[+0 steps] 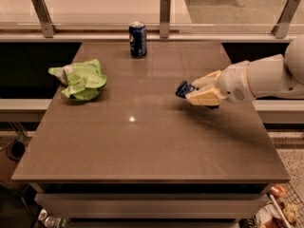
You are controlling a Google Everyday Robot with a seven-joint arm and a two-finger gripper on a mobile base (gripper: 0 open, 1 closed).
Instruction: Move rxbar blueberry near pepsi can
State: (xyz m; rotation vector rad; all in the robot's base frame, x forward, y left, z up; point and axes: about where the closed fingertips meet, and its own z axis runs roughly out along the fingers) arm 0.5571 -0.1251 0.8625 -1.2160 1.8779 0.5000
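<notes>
Gripper (192,92) over the right side of the tabletop (142,141), fingers closed on the blue snack bar (182,89) — its free end poking out leftward, soda can (137,39) upright at the far edge, well apart, crumpled green chip bag (81,79) at left.

We see our gripper (192,91) near the right edge of the desk (142,146), clasping the rxbar blueberry (183,89); the pepsi can (137,39) stands upright at the far edge.

Warm, dim overhead light. A glare spot on the glossy brown table (131,119) lies left of the cream gripper (190,92), which clasps the dark blue rxbar blueberry (183,89) above a soft shadow.
</notes>
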